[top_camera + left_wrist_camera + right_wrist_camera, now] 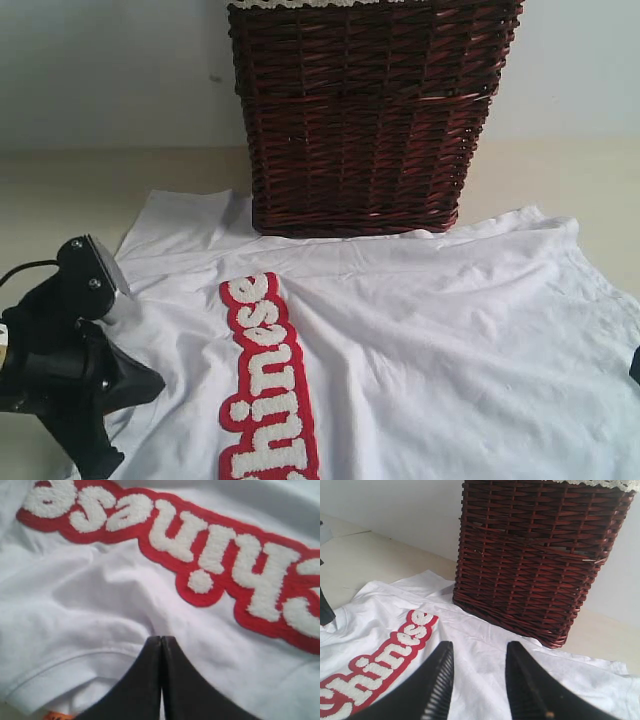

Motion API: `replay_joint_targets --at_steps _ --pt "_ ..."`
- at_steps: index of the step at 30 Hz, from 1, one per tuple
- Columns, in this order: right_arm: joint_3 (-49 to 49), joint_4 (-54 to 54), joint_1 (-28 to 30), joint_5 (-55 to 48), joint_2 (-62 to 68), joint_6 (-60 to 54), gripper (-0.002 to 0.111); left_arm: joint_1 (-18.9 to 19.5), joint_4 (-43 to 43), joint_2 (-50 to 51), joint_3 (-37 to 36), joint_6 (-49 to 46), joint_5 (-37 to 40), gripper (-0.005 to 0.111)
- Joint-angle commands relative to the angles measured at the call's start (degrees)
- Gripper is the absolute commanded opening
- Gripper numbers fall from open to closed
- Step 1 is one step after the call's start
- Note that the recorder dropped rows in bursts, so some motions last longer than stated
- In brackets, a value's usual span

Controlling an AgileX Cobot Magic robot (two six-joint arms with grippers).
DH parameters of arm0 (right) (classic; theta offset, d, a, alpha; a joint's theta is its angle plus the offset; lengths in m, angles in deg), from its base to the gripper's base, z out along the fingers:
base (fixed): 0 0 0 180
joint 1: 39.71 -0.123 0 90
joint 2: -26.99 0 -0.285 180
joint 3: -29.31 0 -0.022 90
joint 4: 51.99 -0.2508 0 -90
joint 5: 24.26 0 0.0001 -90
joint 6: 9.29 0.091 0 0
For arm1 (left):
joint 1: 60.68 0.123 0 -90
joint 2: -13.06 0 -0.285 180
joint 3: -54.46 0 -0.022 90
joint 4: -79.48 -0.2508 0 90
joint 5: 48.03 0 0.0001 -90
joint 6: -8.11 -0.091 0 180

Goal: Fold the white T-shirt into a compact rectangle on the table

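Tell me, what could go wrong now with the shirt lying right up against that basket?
1. The white T-shirt touches the wicker basket; pulling the cloth might snag it or drag the basket.
2. The left end effector is shut and seems to pinch only a little fabric near the hem, which may slip out.
3. The right end effector is open and holds nothing, so a one-sided lift could bunch the shirt.

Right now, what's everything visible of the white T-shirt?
The white T-shirt lies spread, lightly wrinkled, on the cream table, unfolded. Soft cotton-looking fabric; fuzzy white "Chinese" lettering outlined in red runs across it. Its far edge meets the dark wicker basket. An orange tag peeks under a hem. The left gripper, shut, pinches fabric near that hem.
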Motion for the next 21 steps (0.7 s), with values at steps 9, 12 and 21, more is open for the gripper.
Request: replay_joint_targets --at_steps 9,12,21 --pt "-0.3 -0.2 0.2 0.0 0.1 -0.1 0.035 0.0 -1.2 13.4 -0.5 1.3 9.1 0.0" --pt "-0.3 -0.2 0.2 0.0 0.1 -0.1 0.035 0.0 -1.2 15.0 -0.5 4.3 13.9 0.0" --pt "-0.3 -0.2 0.2 0.0 0.1 -0.1 0.035 0.0 -0.9 15.1 -1.2 9.8 30.2 0.0"
